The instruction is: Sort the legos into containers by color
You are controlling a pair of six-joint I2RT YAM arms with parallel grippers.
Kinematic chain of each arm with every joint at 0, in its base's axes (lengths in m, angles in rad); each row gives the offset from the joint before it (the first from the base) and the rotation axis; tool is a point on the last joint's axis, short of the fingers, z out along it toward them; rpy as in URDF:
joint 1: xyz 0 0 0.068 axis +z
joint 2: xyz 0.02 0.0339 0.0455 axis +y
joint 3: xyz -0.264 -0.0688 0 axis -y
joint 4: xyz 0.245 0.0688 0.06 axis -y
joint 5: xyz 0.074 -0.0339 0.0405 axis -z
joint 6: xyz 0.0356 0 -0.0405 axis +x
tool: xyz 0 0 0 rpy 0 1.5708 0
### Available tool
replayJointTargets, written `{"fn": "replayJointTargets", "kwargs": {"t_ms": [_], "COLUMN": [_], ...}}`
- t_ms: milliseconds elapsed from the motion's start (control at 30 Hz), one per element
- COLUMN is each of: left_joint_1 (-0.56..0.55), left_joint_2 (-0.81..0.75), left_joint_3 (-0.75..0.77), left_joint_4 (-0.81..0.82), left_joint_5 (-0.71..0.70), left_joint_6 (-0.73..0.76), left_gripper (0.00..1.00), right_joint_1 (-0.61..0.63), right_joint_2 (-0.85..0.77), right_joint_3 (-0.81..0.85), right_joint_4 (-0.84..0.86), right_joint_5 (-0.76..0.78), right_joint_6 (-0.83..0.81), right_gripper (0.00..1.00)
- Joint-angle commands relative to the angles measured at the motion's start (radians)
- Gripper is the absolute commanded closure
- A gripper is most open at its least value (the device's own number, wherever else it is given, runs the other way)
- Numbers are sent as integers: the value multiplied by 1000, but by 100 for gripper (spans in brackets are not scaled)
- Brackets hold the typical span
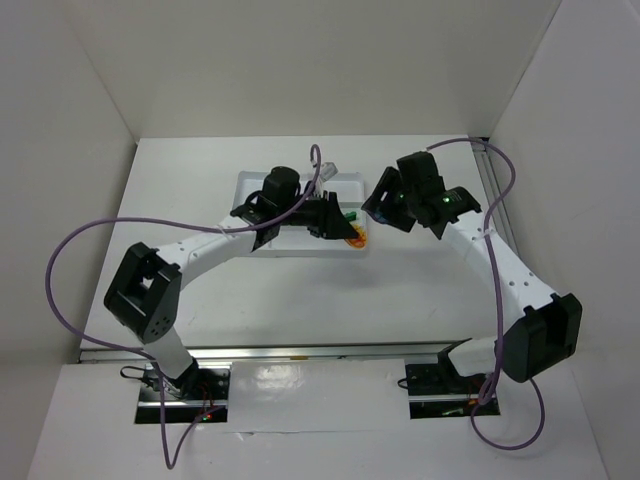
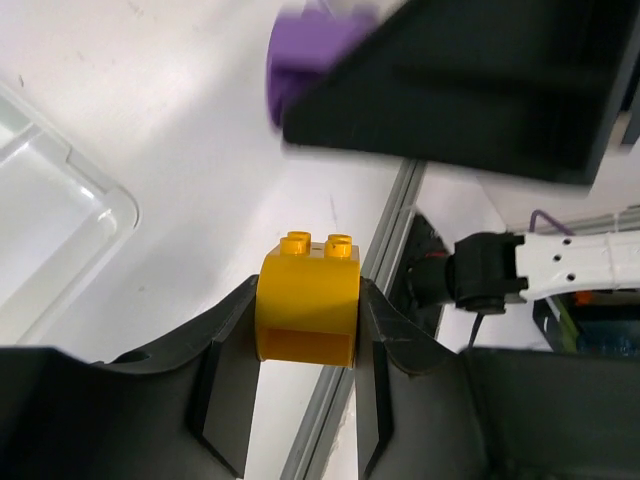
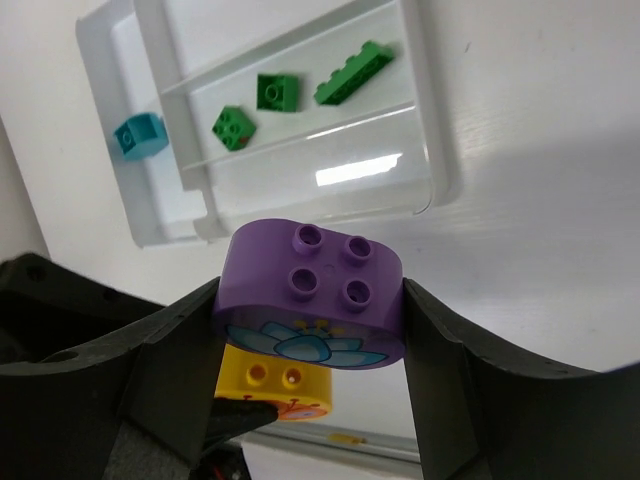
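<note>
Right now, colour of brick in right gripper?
Purple brick, flower print on its side; right wrist view.

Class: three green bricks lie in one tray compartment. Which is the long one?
The green brick farthest from the teal brick: a narrow bar with many studs; the other two are short, squarish blocks.

The white tray [image 3: 432, 150] is lying flat, its raised dividers splitting it into shallow compartments. A long green brick [image 3: 352, 73], a small green brick [image 3: 277, 91] and a second small green brick [image 3: 234, 127] are lying in the tray's middle strip. A teal brick [image 3: 140, 136] is sitting in the tray's end compartment. Outside the tray, off its long edge, a rounded purple brick [image 3: 310, 290] with a flower print is sitting studs up, clamped in the right gripper [image 3: 310, 330]. A rounded orange brick [image 2: 308, 310] is standing upright, clamped in the left gripper [image 2: 308, 350].
</note>
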Motion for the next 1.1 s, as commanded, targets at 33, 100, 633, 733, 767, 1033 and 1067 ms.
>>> {"fn": "replayJointTargets", "kwargs": {"t_ms": [33,100,633,733,767,1033,1067], "left_joint_1": [5,5,274,275,284,327,327], "left_joint_2": [-35,-35,52,175,207,465,491], "left_joint_3": [-1,-1,210,365,400,701,727], "left_joint_4": [-45,-55,-396,-496,-510,-548,-548], "left_joint_5": [11,24,-180,-255,-256,-240,-222], "left_joint_6": [65,76,94,85,85,53,53], "left_gripper": [100,100,100,100,100,100,100], "right_joint_1": [-17,-17,-26,-35,-35,-44,-54], "right_joint_2": [-17,-16,-3,-3,-3,-13,-13], "right_joint_3": [47,38,-18,-18,-18,-18,-18], "right_joint_4": [60,69,52,52,43,34,25], "right_joint_5": [66,66,141,141,141,141,141], "right_joint_6": [3,3,-37,-46,-46,-46,-55], "right_gripper": [55,55,55,55,55,55,55]}}
